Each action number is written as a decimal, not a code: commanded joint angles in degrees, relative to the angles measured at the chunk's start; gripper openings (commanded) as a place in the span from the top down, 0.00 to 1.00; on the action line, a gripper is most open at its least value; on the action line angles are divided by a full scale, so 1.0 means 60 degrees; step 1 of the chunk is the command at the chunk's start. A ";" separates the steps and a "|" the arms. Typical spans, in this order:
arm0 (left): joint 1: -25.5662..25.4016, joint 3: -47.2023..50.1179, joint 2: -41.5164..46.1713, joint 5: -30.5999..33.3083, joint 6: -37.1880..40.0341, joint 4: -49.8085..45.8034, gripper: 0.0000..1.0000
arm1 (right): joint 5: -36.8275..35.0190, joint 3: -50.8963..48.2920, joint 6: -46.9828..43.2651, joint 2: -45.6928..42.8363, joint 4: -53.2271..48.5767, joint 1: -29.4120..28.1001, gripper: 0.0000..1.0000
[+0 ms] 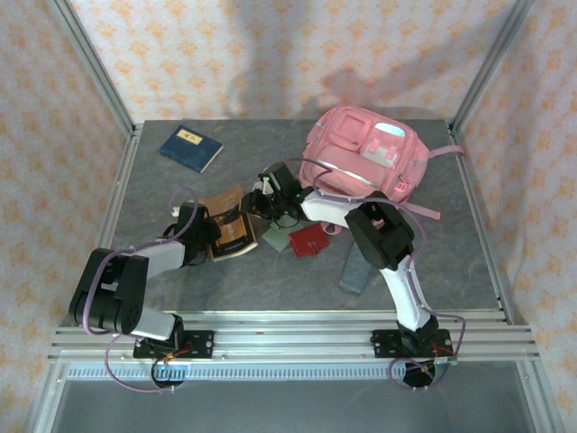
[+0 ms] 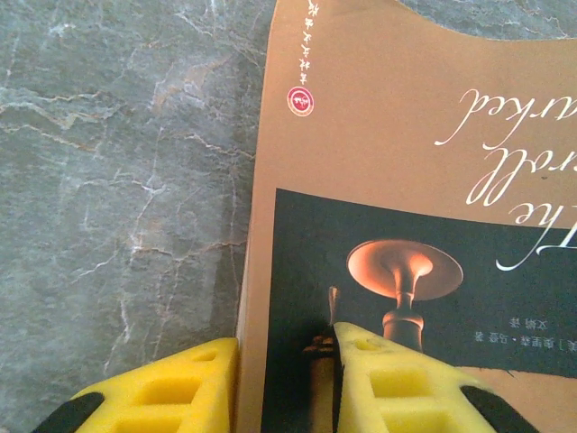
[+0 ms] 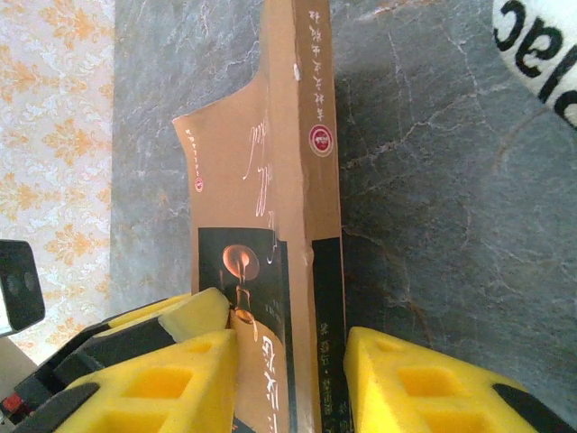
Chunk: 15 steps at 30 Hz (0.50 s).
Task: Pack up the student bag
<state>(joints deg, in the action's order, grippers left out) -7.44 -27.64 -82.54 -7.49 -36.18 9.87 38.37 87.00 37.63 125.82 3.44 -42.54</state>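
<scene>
left gripper (image 2: 284, 347) clenched and right gripper (image 3: 290, 325) closing on the brown book (image 2: 379, 135) mid-table, student bag (image 1: 365, 158) sits at one o'clock, and if they pull against each other it could bend or slip free.

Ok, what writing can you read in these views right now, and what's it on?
"he", "roll", "rked": white script, upside down and cropped, on the brown paperback book cover.
Chinese characters on its cover and spine: too small to read.
"plac": black letters, cropped, on a white rounded part.
Yellow label on the blue book: too small to read.
</scene>
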 commanded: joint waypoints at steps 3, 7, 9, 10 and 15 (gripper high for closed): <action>-0.0187 0.0327 -0.0525 -0.0967 -0.0092 -0.0356 0.72 | 0.2086 -0.0099 0.0233 0.0248 0.0864 -0.0658 0.71; -0.0195 0.0344 -0.0507 -0.0979 -0.0109 -0.0341 0.72 | 0.2800 -0.0596 0.0605 0.0030 0.2126 -0.0758 0.68; -0.0191 0.0344 -0.0518 -0.0981 -0.0092 -0.0326 0.72 | 0.2383 -0.0459 0.0227 -0.0062 0.1545 -0.0839 0.65; -0.0193 0.0344 -0.0521 -0.0993 -0.0096 -0.0319 0.72 | 0.2157 -0.0306 0.0092 -0.0004 0.1143 -0.0849 0.66; -0.0188 0.0385 -0.0395 -0.1016 -0.0190 -0.0328 0.71 | 0.1271 -0.0248 0.0079 0.0063 0.0449 -0.0701 0.83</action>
<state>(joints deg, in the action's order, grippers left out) -7.49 -27.53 -83.29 -9.02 -36.25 11.84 44.51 84.18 38.68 126.50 5.87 -45.43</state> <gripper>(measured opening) 0.285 0.187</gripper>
